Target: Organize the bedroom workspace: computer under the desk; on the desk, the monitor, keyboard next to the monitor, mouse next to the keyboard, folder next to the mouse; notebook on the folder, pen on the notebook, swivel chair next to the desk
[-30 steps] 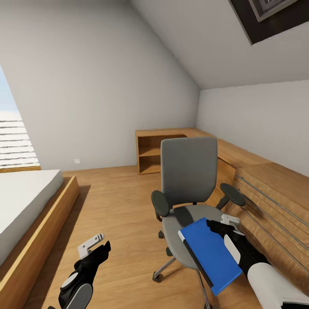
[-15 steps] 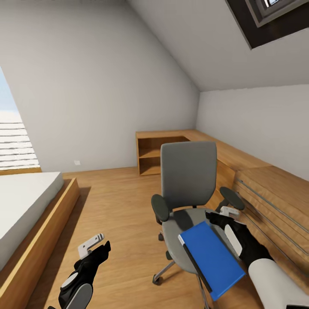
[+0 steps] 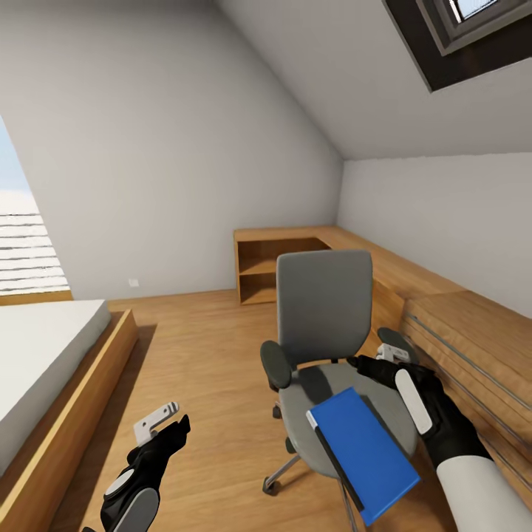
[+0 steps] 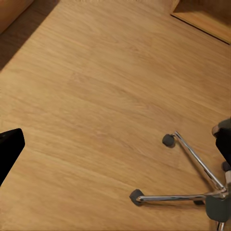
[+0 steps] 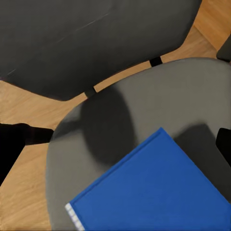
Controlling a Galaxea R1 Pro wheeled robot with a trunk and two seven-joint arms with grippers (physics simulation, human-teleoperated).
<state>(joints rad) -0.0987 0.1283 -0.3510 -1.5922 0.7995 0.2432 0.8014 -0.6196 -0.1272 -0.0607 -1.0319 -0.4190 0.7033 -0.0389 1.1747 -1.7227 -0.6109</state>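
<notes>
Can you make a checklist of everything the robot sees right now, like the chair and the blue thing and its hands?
Surface: wood floor; desk nothing seen.
Job's things: grey swivel chair upright on its castors; blue folder lies flat on the seat, sticking out past the front edge.
Clutter: nothing seen.
Grippers: right tool hovers over the seat beside the folder, holding nothing, looks open; left tool hangs low over the floor, empty, opening unclear.
Cables: nothing seen.
Surroundings: bed at the left, low wood cabinet along the right wall, open wood shelf behind the chair, skylight above.
</notes>
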